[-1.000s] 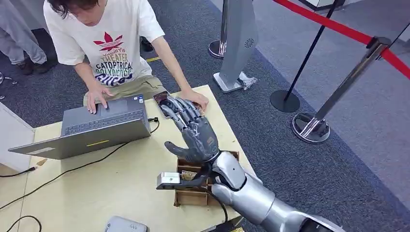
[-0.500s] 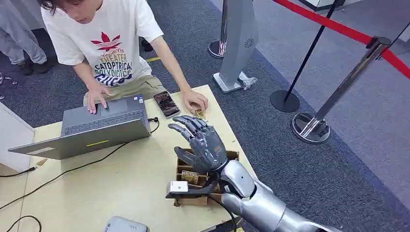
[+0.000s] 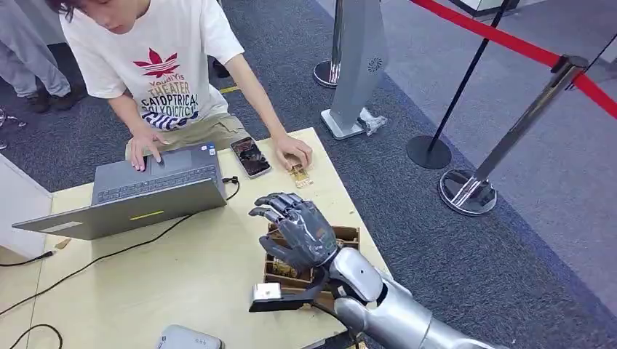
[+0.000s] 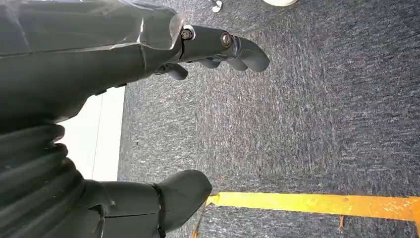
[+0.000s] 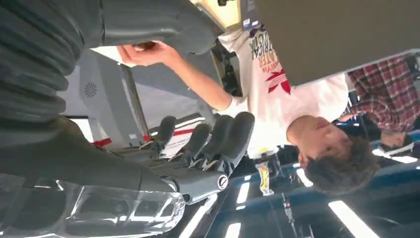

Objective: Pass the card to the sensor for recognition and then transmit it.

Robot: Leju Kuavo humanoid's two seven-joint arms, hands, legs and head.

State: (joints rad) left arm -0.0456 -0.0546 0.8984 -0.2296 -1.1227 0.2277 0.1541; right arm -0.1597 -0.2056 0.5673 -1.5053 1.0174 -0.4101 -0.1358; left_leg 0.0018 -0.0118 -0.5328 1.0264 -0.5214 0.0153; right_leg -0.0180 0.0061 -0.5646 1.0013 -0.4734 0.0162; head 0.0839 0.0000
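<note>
"Hovering over the wooden box [image 3: 348,234], the right hand [image 3: 300,234] holds nothing, yes?"

"Yes. Its fingers [image 3: 271,206] are half bent and apart from the thumb, with nothing between them. The left hand [image 4: 89,59] hangs over the carpet, its fingers apart and also empty."

"Where is the card?"

"One small card [image 3: 300,175] lies flat on the table [image 3: 182,269], beyond the fingertips and just beside the person's hand [image 3: 292,151]. More cards [image 3: 280,267] seem to stand in the box, under the palm and near the thumb. I think the step in hand is to take one of those."

"How to do it well?"

"I would lower the hand straight, bring the thumb to one face of a card and a finger to the other, and pinch only one. The compartments look narrow, so the other fingers should stay out of the walls. Lift slowly, so the box does not come up too."

"Which way does the card point?"

"The flat one has its long axis roughly across the line of the fingers, one short end toward the box, the other toward the person. For those in the box I cannot tell; they are half hidden by the hand."
</note>
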